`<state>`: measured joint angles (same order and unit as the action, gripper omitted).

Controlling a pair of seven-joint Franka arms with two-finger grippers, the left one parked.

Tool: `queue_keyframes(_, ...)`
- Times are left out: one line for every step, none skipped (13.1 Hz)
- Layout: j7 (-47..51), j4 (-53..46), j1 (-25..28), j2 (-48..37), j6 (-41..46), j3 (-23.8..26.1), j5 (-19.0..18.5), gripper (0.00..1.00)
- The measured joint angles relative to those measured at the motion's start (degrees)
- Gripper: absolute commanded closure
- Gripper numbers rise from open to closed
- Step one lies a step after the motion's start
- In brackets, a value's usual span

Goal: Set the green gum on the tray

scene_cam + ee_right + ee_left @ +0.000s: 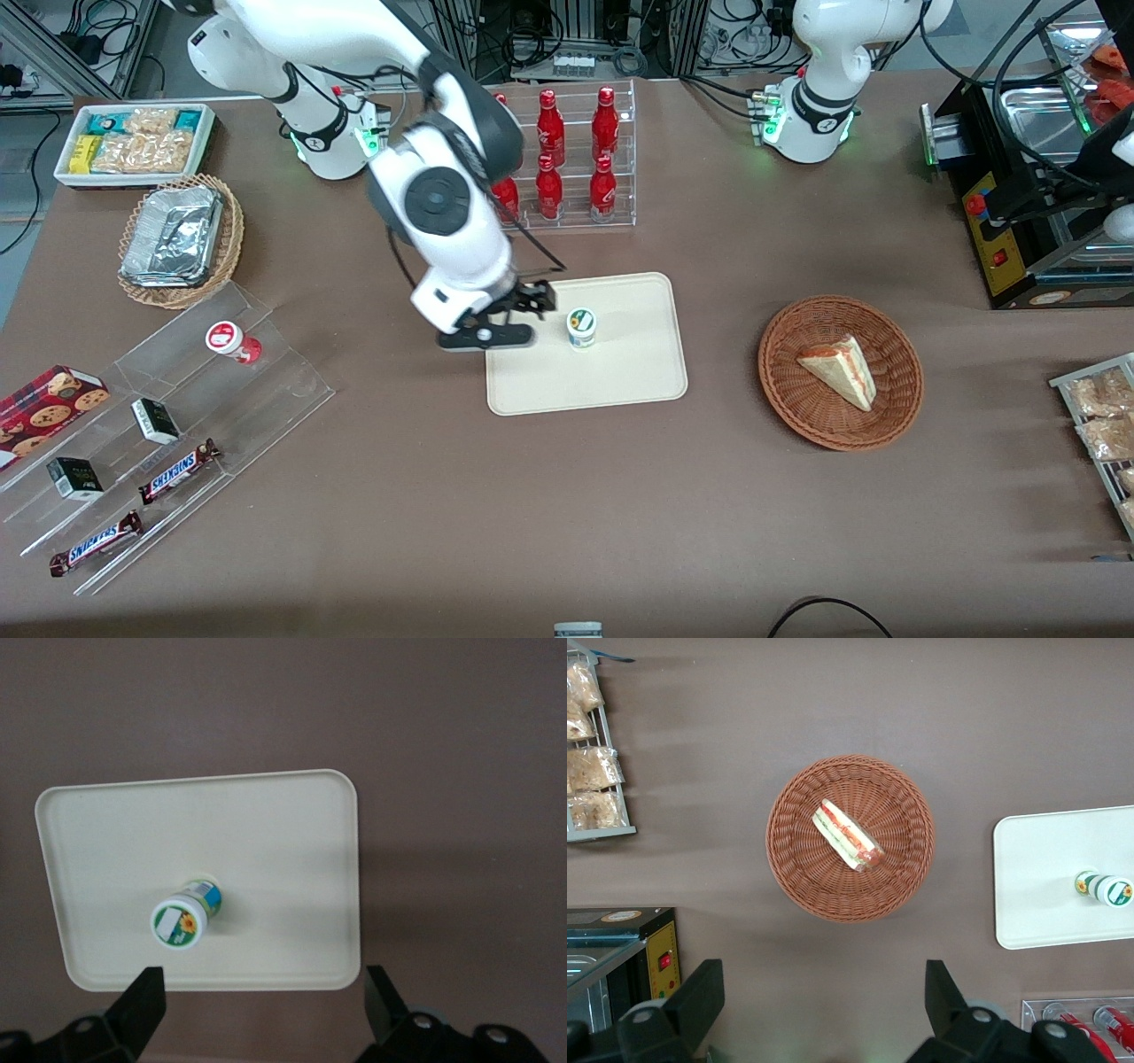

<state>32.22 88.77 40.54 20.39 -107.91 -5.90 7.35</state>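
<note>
The brown tabletop (pixel 532 496) carries the cream tray (pixel 638 372) near its middle, with a wicker basket (pixel 840 372) holding a sandwich wedge toward the parked arm's end. On the tray stands the green gum (pixel 581 327), upright on the tray floor, inside the rim. The claw (pixel 261 1005) hangs above the tray's edge, its fingers spread wide and holding nothing, clear of the bottle. Judged from this, the placing looks done; what remains is only for the arm to draw away.
</note>
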Motion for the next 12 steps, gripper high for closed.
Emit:
queue_keyframes(-1.0, 0.0, -0.6, -2.0, 3.2, -0.6, -1.0, 0.0)
queue_keyframes(-1.8, 0.0, -1.6, -3.9, 6.2, -1.1, -1.8, 0.0)
queue_keyframes(-2.7, 0.0, -2.9, -5.9, 9.1, -1.4, -2.2, 0.0)
queue_keyframes(-3.4, 0.0, -4.8, -7.9, 11.6, -1.6, -2.3, 0.0)
queue_keyframes(-4.5, 0.0, -7.0, -9.8, 13.9, -1.6, -2.4, 0.0)
queue_keyframes(-6.4, 0.0, -9.5, -11.5, 16.2, -1.7, -2.4, 0.0)
queue_keyframes(-8.4, 0.0, -12.1, -13.1, 18.3, -1.8, -2.5, 0.0)
queue_keyframes(-10.1, 0.0, -14.6, -14.5, 20.1, -1.8, -2.5, 0.0)
queue_keyframes(-12.5, 0.1, -17.2, -15.7, 21.7, -1.8, -2.5, 0.0)
queue_keyframes(-15.0, 0.1, -19.5, -16.7, 22.9, -1.9, -2.5, 0.0)
queue_keyframes(-17.1, 0.1, -21.5, -17.7, 23.9, -1.9, -2.5, 0.0)
queue_keyframes(-18.9, 0.1, -23.1, -18.5, 24.9, -1.9, -2.5, 0.0)
